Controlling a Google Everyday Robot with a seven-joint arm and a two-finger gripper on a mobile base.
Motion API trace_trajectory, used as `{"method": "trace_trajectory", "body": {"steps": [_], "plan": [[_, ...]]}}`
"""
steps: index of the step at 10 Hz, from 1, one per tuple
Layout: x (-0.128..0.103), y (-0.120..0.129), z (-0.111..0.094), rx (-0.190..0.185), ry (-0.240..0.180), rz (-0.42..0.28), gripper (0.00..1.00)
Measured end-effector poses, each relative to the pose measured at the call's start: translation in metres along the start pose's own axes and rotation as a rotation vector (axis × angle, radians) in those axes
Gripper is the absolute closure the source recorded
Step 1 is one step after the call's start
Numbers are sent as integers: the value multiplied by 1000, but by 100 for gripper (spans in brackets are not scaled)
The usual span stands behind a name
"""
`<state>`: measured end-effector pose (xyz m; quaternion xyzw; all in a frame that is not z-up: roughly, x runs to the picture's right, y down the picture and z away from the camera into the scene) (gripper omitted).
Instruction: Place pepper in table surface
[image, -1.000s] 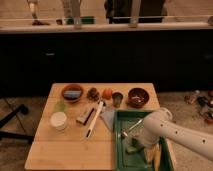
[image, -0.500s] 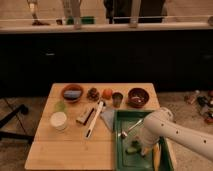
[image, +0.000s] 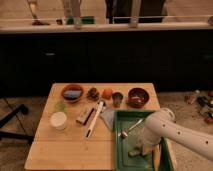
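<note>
— Where is the gripper (image: 145, 149) working right now?

— It is reaching down into the green tray (image: 120, 145), near the tray's front edge; the white arm (image: 172, 132) is crossing over the tray's right side; whether the fingers are open or closed, I cannot tell from here.

— And the pepper?

— The pepper (image: 134, 153) is lying inside the tray, pale green, just left of the gripper and seemingly touching it; it is not yet on the wooden table (image: 65, 150).

— What is worrying you?

— If the grip is shallow, the pepper could be slipping out and dropping back into the tray; the spoon (image: 131, 128) lying farther back in the tray could be getting nudged; the yellow stick (image: 157, 157) at the tray's right could be getting dragged along too.

— Anything changing since a moment ago?

— The gripper is sitting in the same place as a second ago; everything left of the tray is staying put.
</note>
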<state>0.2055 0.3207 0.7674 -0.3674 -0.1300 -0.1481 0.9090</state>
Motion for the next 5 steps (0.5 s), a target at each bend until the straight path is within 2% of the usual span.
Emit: {"method": "trace_trajectory", "body": {"steps": [5], "plan": [[1, -3, -11, 38, 0, 7, 100]]}}
